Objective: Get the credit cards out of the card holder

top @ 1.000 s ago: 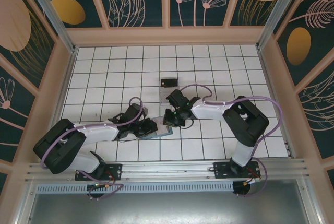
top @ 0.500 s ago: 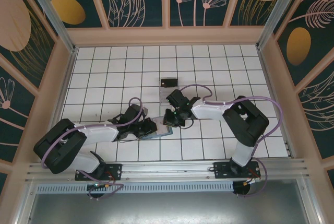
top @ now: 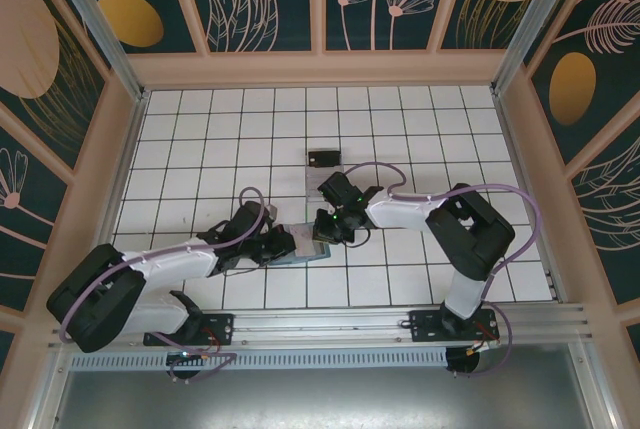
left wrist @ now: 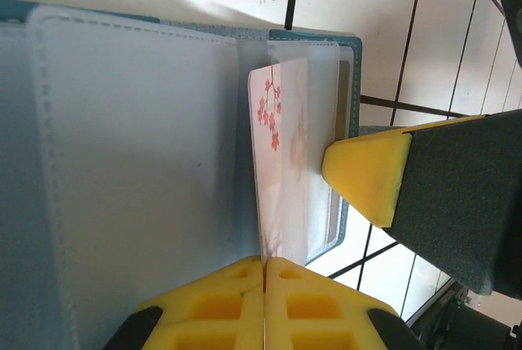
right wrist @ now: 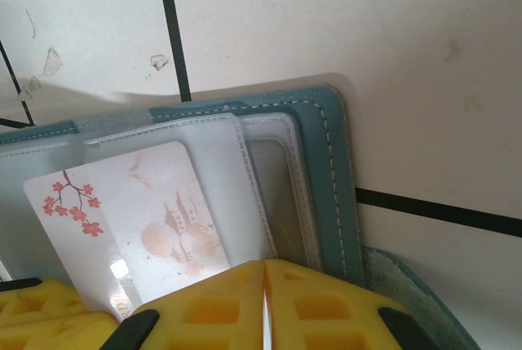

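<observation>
The teal card holder [top: 303, 252] lies open on the tiles between both grippers, its clear sleeves [left wrist: 139, 162] spread flat. A pale credit card [left wrist: 281, 121] printed with pink blossoms sticks partway out of a sleeve. My left gripper [left wrist: 264, 262] is shut on that card's near edge. My right gripper [right wrist: 264, 264] is shut, its tip pressed on the holder [right wrist: 330, 170] beside the blossom card [right wrist: 122, 211]. From above, the left gripper [top: 285, 246] and right gripper [top: 325, 232] meet over the holder. A black object lies at the end of a clear tray farther back.
The right gripper's yellow fingertip [left wrist: 367, 175] stands close beside the held card. White tiled floor [top: 450, 149] lies open all round, bounded by wooden walls [top: 320, 69] at the back and sides.
The left jaws have closed the last bit onto the blossom card's edge. The left arm's elbow has swung down and to the left. The right arm has stayed put.
</observation>
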Robot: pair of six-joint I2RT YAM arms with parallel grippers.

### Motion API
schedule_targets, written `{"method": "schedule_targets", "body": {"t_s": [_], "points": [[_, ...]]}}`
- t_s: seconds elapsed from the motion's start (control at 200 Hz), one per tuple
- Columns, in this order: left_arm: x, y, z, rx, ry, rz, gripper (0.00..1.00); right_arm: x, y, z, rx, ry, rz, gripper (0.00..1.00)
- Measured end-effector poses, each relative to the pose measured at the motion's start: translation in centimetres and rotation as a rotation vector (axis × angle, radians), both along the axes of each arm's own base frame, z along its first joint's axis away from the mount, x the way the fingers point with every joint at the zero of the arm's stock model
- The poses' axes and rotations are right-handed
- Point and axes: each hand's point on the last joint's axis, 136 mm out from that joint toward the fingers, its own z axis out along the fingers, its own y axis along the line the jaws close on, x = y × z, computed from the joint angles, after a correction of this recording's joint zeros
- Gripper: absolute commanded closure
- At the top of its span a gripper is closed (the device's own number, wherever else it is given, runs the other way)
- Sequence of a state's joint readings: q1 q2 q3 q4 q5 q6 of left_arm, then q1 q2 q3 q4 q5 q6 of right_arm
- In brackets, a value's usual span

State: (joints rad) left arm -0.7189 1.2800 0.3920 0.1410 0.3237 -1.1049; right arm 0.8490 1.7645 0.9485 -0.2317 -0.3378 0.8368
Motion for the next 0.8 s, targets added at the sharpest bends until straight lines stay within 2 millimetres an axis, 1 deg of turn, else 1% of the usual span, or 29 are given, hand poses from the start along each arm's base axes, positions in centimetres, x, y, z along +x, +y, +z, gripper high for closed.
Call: {"method": "schedule_targets", "body": {"t_s": [0.475, 0.801], "points": [[-0.5, 1.9, 0.5, 0.072, -0.017, 0.023, 0.95, 0.0, 0.0, 0.1, -0.006, 0.000, 0.000, 0.89], [0.3, 2.3, 2.5, 0.134, -0.069, 0.010, 1.00, 0.0, -0.3, 0.1, -0.028, 0.005, -0.004, 0.89]]}}
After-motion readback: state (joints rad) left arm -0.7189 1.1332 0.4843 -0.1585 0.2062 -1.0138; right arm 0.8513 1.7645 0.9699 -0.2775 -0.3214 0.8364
